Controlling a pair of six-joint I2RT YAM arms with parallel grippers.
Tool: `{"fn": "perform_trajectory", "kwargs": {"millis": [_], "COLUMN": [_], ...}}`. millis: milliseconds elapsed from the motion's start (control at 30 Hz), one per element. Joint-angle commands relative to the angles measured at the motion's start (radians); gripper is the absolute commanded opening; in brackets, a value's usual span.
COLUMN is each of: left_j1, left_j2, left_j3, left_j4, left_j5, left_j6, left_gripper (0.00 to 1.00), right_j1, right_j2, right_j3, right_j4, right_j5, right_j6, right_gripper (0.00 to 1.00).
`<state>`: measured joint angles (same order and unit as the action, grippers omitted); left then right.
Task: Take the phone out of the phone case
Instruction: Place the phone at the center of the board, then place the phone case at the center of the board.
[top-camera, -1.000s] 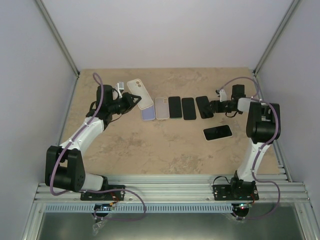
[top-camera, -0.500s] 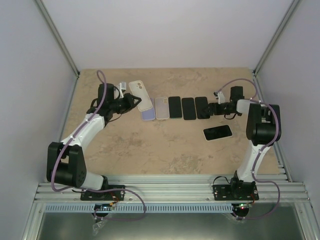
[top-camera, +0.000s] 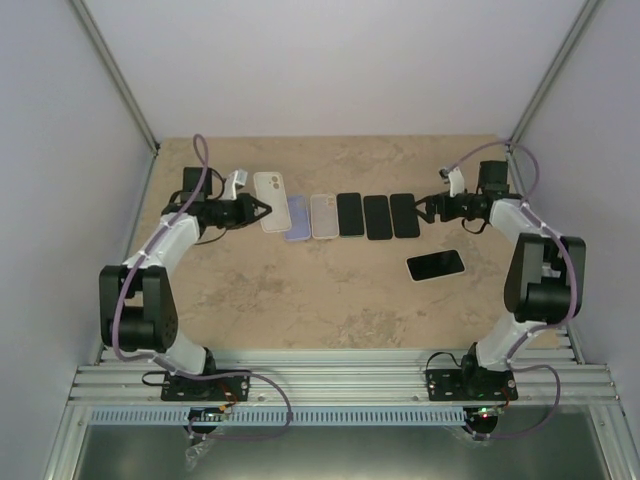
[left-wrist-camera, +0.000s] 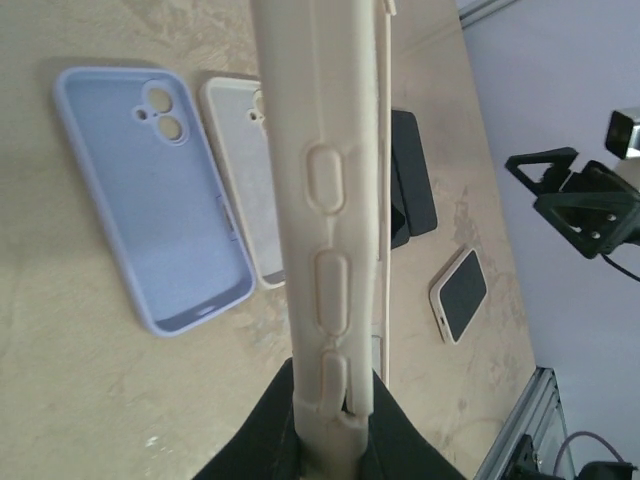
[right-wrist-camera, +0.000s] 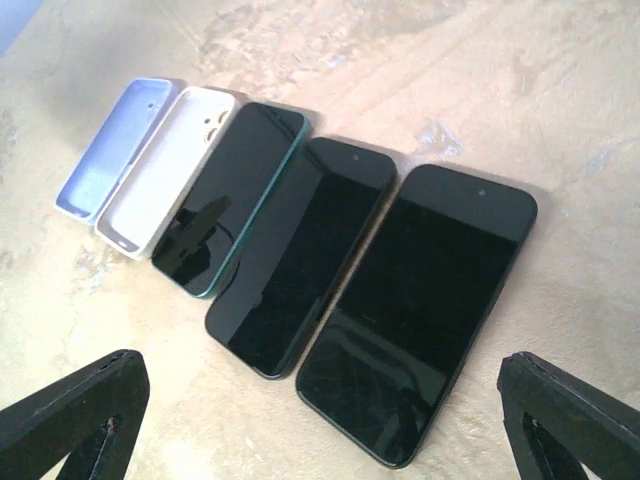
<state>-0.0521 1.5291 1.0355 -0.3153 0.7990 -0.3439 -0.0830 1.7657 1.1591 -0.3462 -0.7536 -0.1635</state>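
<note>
My left gripper (top-camera: 257, 209) is shut on the long side of a cream phone case (top-camera: 270, 187). In the left wrist view that case (left-wrist-camera: 322, 200) stands edge-on between my fingers (left-wrist-camera: 250, 440), side buttons showing. My right gripper (top-camera: 428, 208) is open and empty, just right of a row of three bare black phones (top-camera: 377, 216). The nearest of them (right-wrist-camera: 425, 300) lies between and ahead of its fingertips (right-wrist-camera: 70, 420). A phone in a cream case (top-camera: 436, 265) lies screen up nearer the arms. It also shows in the left wrist view (left-wrist-camera: 460, 293).
An empty lavender case (top-camera: 297, 218) and an empty whitish case (top-camera: 323, 216) lie at the left end of the row; both show in the left wrist view (left-wrist-camera: 150, 200) (left-wrist-camera: 240, 200). Walls and metal posts border the table.
My right gripper let go of the rightmost black phone, now lying flat in the row, and drew back to the right. My left arm came down a little, carrying the cream case.
</note>
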Motion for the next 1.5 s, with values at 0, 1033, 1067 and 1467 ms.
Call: {"fn": "perform_trajectory", "kwargs": {"millis": [0,1033,1067,1467], "left_j1": [0.089,0.160,0.161,0.161], "left_j2": [0.068,0.620,0.626,0.687], "left_j3": [0.067,0.433,0.436,0.480], "left_j4": [-0.130,-0.461,-0.460,-0.448], "left_j5": [0.162,0.192,0.195,0.143], "left_j6": [0.177,0.478,0.474,0.445], "left_gripper": [0.00,0.00,0.00,0.00], "right_j1": [-0.011,-0.028,-0.028,-0.028], "right_j2": [-0.095,-0.281,-0.281,-0.270], "right_j3": [-0.056,-0.250,-0.250,-0.248], "right_j4": [-0.027,0.073,0.072,0.077], "right_j5": [-0.013,0.000,-0.001,0.000], "right_j6": [-0.054,-0.073,-0.073,-0.070], "right_gripper": [0.98,0.98,0.98,0.98]}}
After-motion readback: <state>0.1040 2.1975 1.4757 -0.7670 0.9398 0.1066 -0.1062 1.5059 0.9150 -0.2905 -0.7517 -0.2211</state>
